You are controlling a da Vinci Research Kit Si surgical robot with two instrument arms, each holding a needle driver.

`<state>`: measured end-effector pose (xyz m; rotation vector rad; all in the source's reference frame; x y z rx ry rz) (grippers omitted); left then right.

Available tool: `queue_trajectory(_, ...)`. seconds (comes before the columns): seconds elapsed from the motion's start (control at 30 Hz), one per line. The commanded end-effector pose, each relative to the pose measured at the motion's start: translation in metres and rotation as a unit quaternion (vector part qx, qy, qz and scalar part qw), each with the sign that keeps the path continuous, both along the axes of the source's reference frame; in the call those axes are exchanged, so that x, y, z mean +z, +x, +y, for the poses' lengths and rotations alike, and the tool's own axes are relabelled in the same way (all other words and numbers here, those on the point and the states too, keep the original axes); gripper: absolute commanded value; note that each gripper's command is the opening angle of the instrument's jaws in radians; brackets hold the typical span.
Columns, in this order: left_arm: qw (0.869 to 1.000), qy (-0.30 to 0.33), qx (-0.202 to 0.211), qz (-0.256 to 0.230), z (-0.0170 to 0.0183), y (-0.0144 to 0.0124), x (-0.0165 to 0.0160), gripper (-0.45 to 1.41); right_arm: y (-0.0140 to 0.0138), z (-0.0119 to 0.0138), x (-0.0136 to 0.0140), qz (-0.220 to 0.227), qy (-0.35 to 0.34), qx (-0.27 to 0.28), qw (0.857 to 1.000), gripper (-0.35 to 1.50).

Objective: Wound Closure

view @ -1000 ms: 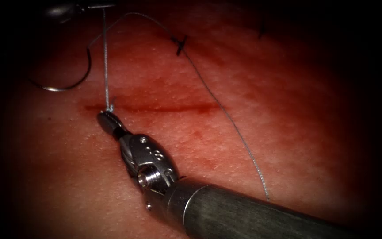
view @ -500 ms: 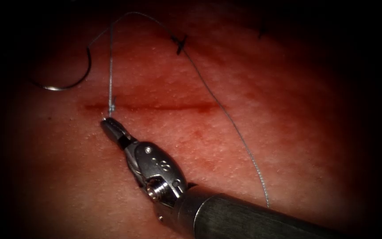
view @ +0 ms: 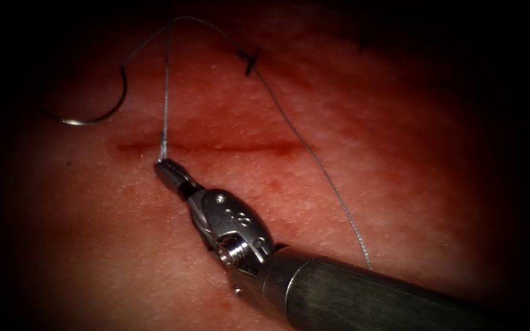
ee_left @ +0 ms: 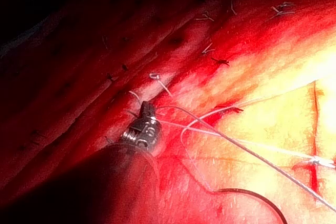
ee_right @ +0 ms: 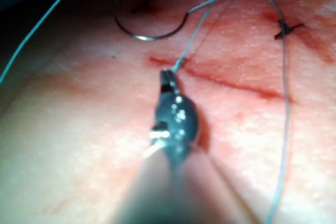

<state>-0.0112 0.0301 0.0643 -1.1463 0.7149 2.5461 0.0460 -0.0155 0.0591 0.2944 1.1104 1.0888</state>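
Endoscope view: right tool (view: 165, 165) is entering from the near right, jaws pressed together at their tip on the thread (view: 165, 92), right at the near edge of the cut (view: 210, 147) toward its left end. Between now and half a second ago, this tool is shifting slightly rightward along the cut; the taut strand running from its tip to the far side is now leaning right instead of standing nearly straight. Small embossed marks on the tool's wrist housing are showing, too small to read.

Left tool (ee_left: 145, 113), seen in its own wrist view, is lying against the tissue (view: 400, 184) with thread strands running from its tip; whether its jaws are apart or together cannot be told. One second ago a dim tool was showing at the far left of the endoscope view, at the far end of the strand.

Needle (view: 93, 110) is lying free on the tissue, far and left of the cut, held by neither tool, curve opening toward the far side; whether its point is in the tissue cannot be told. It is resting where it lay earlier.

A second run of thread is arcing from the far side past a dark tied stitch (view: 249, 61), crossing the right end of the cut and trailing to the near right beside the shaft. Red fluid (view: 259, 147) is staining the cut line. Further dark stitch (view: 363, 43) is sitting at the far right.
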Motion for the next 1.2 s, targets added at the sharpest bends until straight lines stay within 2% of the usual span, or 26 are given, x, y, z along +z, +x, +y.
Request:
queue_trajectory(0.03,1.0,-0.003,0.002,0.003,0.0008,-0.0006,0.0005,-0.45,0.0011,-0.0004,-0.0002,0.003,-0.001,-0.003,1.0,-0.35)
queue_trajectory(0.43,0.998,-0.027,0.016,0.049,0.0018,0.0001,0.0012,-0.45,0.0016,-0.0023,-0.0005,-0.005,0.005,-0.02,1.0,-0.35)
queue_trajectory(0.87,0.998,-0.025,0.012,0.054,0.002,0.0003,0.0011,-0.45,0.0022,-0.0051,-0.0017,-0.013,0.015,-0.045,0.999,-0.35)
queue_trajectory(1.2,0.998,-0.027,0.013,0.06,0.0023,0.0005,0.001,-0.45,0.0023,-0.0059,-0.002,-0.017,0.019,-0.056,0.998,-0.35)
